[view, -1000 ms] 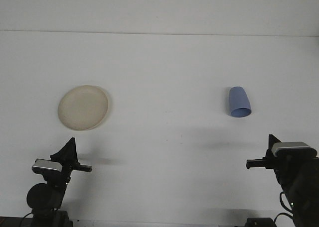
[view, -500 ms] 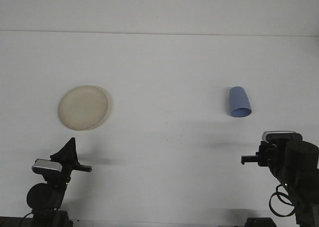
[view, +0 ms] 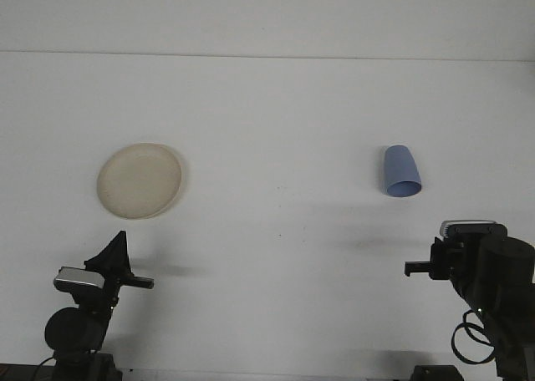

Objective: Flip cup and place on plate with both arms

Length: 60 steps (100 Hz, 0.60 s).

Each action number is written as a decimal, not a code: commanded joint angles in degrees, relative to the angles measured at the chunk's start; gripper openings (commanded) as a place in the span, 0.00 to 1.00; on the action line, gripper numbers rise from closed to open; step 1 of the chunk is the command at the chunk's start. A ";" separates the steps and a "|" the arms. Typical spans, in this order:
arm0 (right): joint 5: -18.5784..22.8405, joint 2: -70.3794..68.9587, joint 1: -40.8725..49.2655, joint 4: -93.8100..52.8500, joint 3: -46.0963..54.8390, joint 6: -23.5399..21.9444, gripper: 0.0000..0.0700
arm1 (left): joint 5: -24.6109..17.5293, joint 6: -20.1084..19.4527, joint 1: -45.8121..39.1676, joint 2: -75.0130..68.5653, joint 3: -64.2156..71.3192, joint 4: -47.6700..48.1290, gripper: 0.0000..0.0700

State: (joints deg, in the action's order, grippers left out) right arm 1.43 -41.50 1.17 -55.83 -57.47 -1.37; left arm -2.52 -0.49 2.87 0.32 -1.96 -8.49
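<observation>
A blue cup (view: 400,171) lies on its side on the white table at the right, its wide rim facing the front. A round cream plate (view: 140,180) lies flat at the left. My left gripper (view: 117,262) sits low at the front left, below the plate and apart from it. My right gripper (view: 428,268) is low at the front right, in front of the cup and well short of it. Neither gripper holds anything that I can see.
The white table (view: 276,147) runs back to a pale wall at the top of the view. Black arm bases and cables sit at both front corners.
The right arm shifted left and turned between one second and half a second ago, then stayed put. The left arm, cup and plate have not moved.
</observation>
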 commanded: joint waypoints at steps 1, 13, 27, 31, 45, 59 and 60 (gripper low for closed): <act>0.02 -0.17 0.04 0.52 -1.09 -0.77 0.44 | -0.07 0.07 0.00 -0.13 1.14 -0.61 0.02; 0.00 -0.17 0.04 0.52 -1.09 -0.77 0.63 | -0.07 0.07 -0.02 -0.13 1.16 -0.59 0.02; 0.00 -0.17 0.04 0.52 -1.09 -0.77 0.77 | -0.07 0.07 0.00 -0.13 1.14 -0.59 0.02; 0.00 -0.17 0.04 0.52 -1.09 -0.77 0.77 | -0.07 0.07 0.00 -0.13 1.14 -0.59 0.02; -0.02 -0.22 0.04 1.14 -1.09 -0.77 0.77 | -0.07 0.07 -0.02 -0.13 1.14 -0.61 0.02; -0.07 -1.18 -0.07 4.59 -1.01 -0.79 0.77 | -0.07 0.07 -0.02 -0.13 1.14 -0.59 0.02; -0.07 -1.31 -0.07 4.98 -0.98 -0.79 0.77 | -0.07 0.07 -0.02 -0.13 1.14 -0.59 0.02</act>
State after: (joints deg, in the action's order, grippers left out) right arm 1.43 -41.85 1.13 -52.99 -57.49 -1.39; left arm -2.52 -0.51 2.87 0.32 -1.96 -8.49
